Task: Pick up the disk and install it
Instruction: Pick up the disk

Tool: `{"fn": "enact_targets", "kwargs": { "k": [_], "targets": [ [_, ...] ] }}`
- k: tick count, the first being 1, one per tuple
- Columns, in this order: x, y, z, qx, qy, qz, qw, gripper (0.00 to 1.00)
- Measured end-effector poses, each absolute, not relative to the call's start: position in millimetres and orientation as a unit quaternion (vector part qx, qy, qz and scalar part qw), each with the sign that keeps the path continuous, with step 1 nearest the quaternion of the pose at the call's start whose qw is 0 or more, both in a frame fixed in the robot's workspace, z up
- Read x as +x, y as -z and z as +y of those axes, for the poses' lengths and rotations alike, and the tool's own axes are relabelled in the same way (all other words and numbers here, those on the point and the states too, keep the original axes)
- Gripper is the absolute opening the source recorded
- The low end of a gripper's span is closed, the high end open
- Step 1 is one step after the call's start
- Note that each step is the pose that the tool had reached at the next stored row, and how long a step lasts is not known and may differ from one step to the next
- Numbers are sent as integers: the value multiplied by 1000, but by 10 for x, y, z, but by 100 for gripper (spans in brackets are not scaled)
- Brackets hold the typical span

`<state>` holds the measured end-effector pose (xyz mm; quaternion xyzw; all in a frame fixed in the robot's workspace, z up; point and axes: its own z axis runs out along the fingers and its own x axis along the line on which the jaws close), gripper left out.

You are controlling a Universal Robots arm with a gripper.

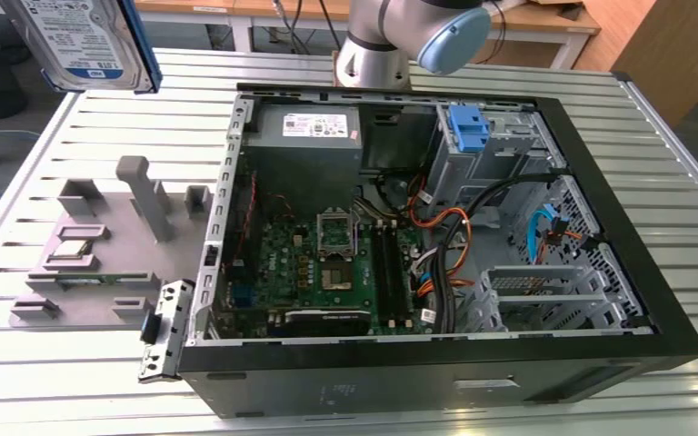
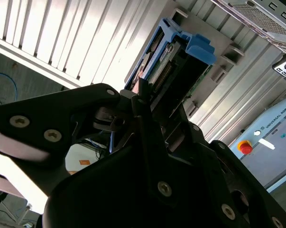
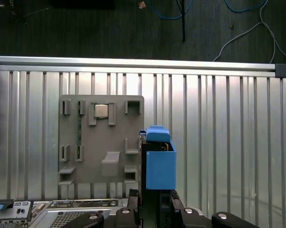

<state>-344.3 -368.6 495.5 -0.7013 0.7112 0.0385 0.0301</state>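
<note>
**A:** How far along is the job?

**B:** The pick-up looks done. The flat silver hard drive with the white-and-blue label and blue plastic carrier, the disk (image 1: 83,41), is up in the air and resting on nothing. In both wrist views the black gripper (image 3: 154,205) is clenched on it, with the carrier's blue handle end sticking out beyond the fingers.

**A:** Where is it over the table?

**B:** It is above the slatted metal table (image 1: 119,118), just beside the grey moulded parts holder (image 3: 93,152) and outside the open black computer case (image 1: 446,363). It is well apart from the grey metal drive cage (image 1: 501,150) at the case's far corner, the one with the blue plastic bracket (image 1: 468,125) on top. So I judge the installing is all left to do.

**A:** What can't you make out?

**B:** The exterior view cuts off the upper part of the disk and most of the arm. In the second wrist view the gripper's own body hides most of the drive, so I cannot tell exactly where the pads meet it. Cables and shadow hide the slot inside the cage, and I cannot tell whether it is free.
</note>
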Motion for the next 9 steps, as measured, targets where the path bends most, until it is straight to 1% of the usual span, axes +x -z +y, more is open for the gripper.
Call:
{"fn": "enact_targets", "kwargs": {
  "k": [9],
  "targets": [
    [-3443,-4979,-3686,-701,-38,711,30,35]
  ]
}}
